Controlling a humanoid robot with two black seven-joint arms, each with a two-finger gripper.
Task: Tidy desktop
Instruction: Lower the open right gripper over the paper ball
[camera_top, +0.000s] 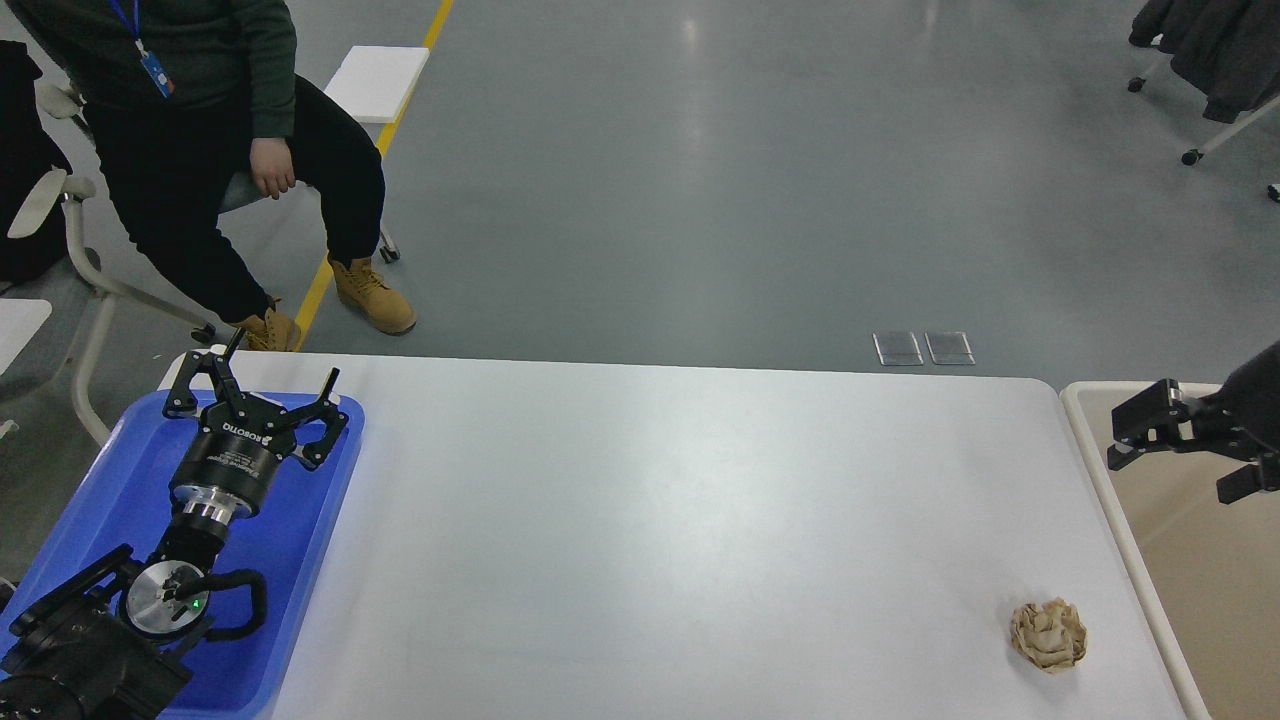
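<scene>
The white desktop fills the middle of the head view. A crumpled tan paper ball lies on it near the front right corner. My left gripper is open and empty, hovering over the blue tray at the desktop's left end. My right gripper hangs over the beige bin at the right edge, well behind and to the right of the paper ball. It is seen dark and side-on, but I can tell its open fingers apart.
A seated person in tan boots is beyond the far left corner, beside a chair. Two metal floor plates lie past the far edge. The bin's cream rim runs along the desktop's right side.
</scene>
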